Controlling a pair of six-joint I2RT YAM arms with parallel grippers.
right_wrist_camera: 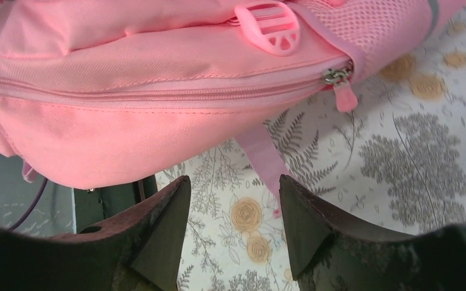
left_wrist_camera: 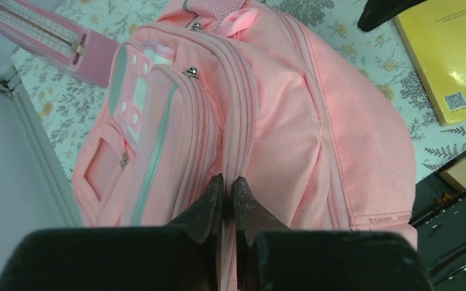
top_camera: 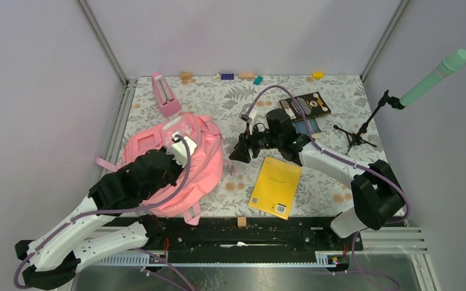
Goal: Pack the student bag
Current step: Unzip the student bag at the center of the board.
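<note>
Left end effector point(left_wrist_camera: 229, 185) sits on the bag point(top_camera: 203, 163), its fingers pressed almost together and pinching a thin ridge of pink fabric beside the main zip. The bag lies on the desk point(top_camera: 340, 91) with its front pockets up and its zips closed. Right end effector point(right_wrist_camera: 233, 182) hangs low just right of the bag, fingers spread wide and holding nothing; a zip pull point(right_wrist_camera: 344, 97) and a loose strap point(right_wrist_camera: 266, 159) of the bag lie just beyond its tips. A pink metronome point(top_camera: 165, 95) stands just behind the bag. A yellow book point(top_camera: 275, 186) lies to the right of the bag, and a dark book point(top_camera: 306, 106) lies farther right and back.
</note>
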